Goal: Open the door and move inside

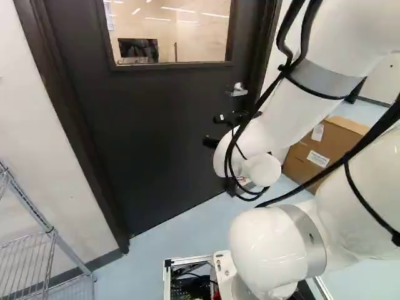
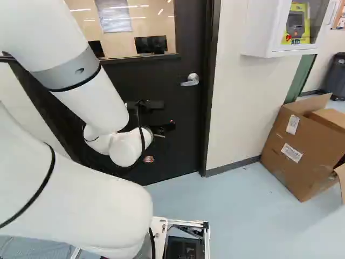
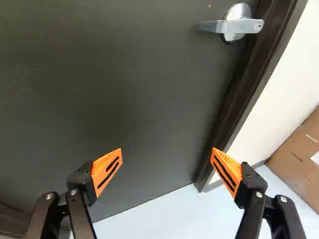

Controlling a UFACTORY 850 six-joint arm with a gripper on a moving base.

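Door shut in its frame, handle up and to the right of the end effector

The black door (image 1: 144,125) stands straight ahead of the end effector (image 2: 163,129), closed within its dark frame (image 3: 259,64). The fingers are spread wide, their orange pads (image 3: 106,169) well apart, and the door and the pale blue floor (image 2: 242,216) show through the gap. The silver handle (image 3: 241,24), a lever on a round plate, lies apart from the end effector, above it and over to its right, near the door's edge. The lever runs roughly level, its free end pointing away from that edge.

Higher than the end effector, a window (image 2: 121,24) is set in the door, with dark screens (image 2: 151,45) visible beyond the glass. To the end effector's right, past the frame, comes a pale wall (image 2: 234,108). Farther right, an open cardboard box (image 2: 302,145) sits on the floor, lower than the end effector, and a white cabinet (image 2: 259,32) holding a yellow device (image 2: 295,26) hangs above it. A dark bin (image 2: 335,75) stands farther off on that side. Well to the end effector's left and lower down is a wire shelf (image 1: 28,253). Black cables (image 1: 300,44) run along the white arm (image 1: 294,106) behind the end effector.
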